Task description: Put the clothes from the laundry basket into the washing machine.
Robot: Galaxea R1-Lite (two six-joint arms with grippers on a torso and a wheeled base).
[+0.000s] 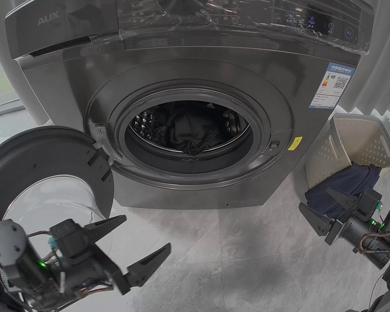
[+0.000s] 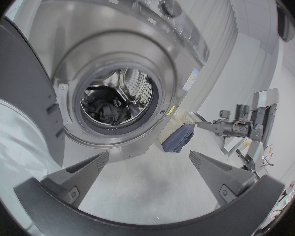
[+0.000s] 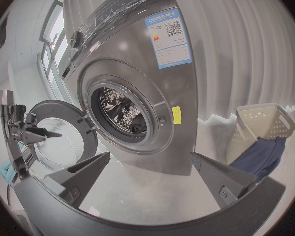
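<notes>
Right end effector [image 1: 314, 198], jaws apart and empty, sits just beside the navy garment [image 1: 355, 180]: soft, light, probably floppy; pinch a hanging fold.

- A pale grey, marble-veined tiled floor [image 1: 247, 248] spread in front of the washing machine [image 1: 195, 70], crossed by thin seams and carrying a soft sheen.
- A pleated, light-coloured curtain [image 3: 245, 49] hung behind the washing machine and ran on past its right side, down to the floor.
- A tall framed window [image 3: 54, 40] stood beyond the washing machine's left side and let in daylight.
- A plain white wall [image 2: 245, 76] rose farther off to the washing machine's right, under a panelled ceiling [image 2: 252, 4].
</notes>
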